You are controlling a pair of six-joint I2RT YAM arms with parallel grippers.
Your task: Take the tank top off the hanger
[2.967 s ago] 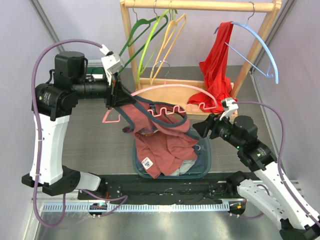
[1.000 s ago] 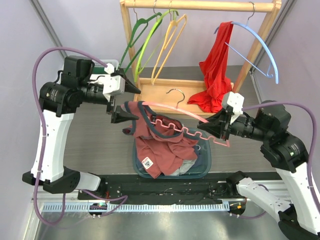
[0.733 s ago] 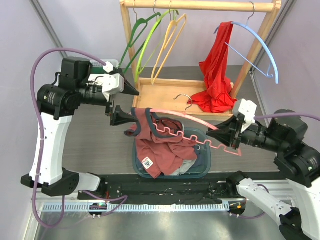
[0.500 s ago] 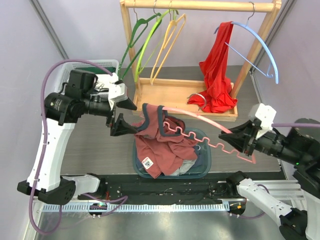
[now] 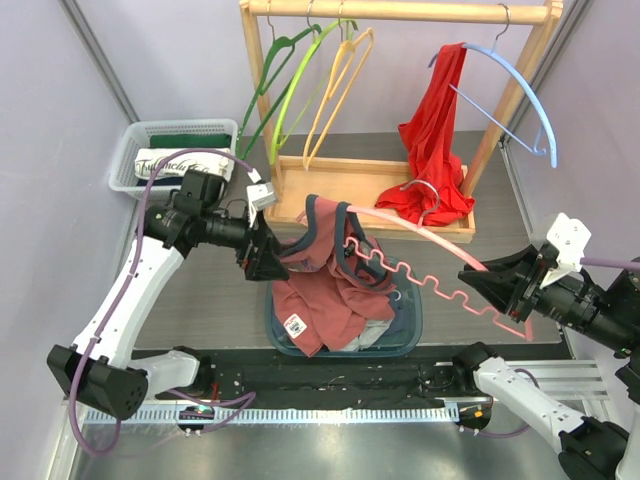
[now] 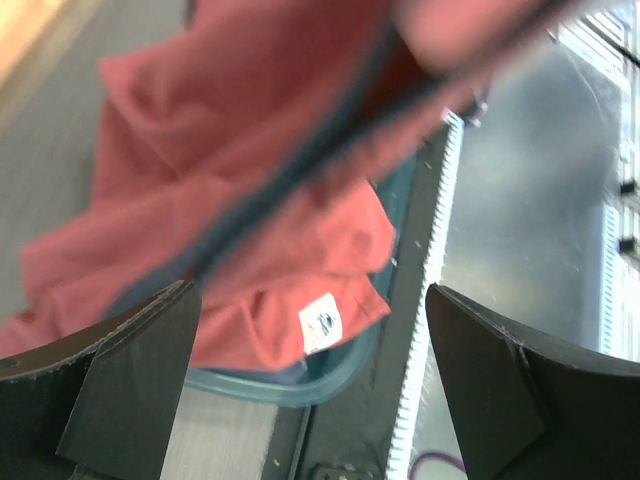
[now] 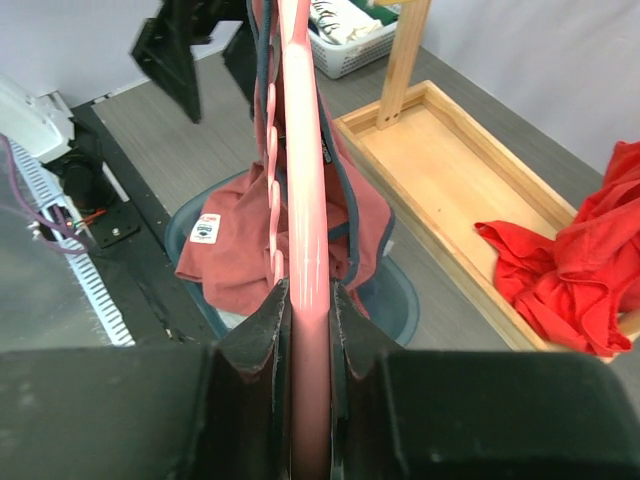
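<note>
Where the pink hanger ended on its left side, the tank top, dull red with a dark grey-blue trim, hung draped over it. It was above the round teal bin near the front edge of the tabletop. Its lower part came down to the pile of red clothes in the bin; whether it touched them I could not tell. The hanger was tilted, with its metal hook on the side of the rack. Its right end was pinched between the right fingers, which were closed tight on the pink plastic. The left fingers were spread wide and held nothing; they stood just beside the left edge of the tank top. Behind, a wooden rack carried green hangers, a yellow hanger and a blue hanger with a bright red garment. A white basket stood at the far left.
</note>
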